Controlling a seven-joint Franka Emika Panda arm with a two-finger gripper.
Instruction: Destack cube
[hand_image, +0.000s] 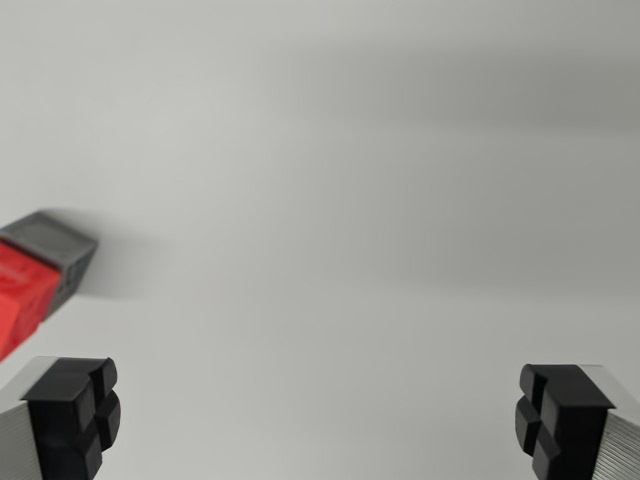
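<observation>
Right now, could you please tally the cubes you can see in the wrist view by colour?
Red cube: 1, cut off by the wrist view's left edge
Grey cube: 1, touching the red one
Total: 2 cubes, both left of the open gripper, neither between its fingers.

No writing, label, brand mark, number or sign is readable anywhere in the wrist view. The red cube at the wrist view's left edge is showing only plain faces, and the grey cube touching it is showing a faint marking on its side face, and both are partly cut off by the frame and slightly blurred, so small markings may be going unseen. The black fingertips at the bottom corners are carrying no lettering, and the pale table is lying bare of any marks.
</observation>
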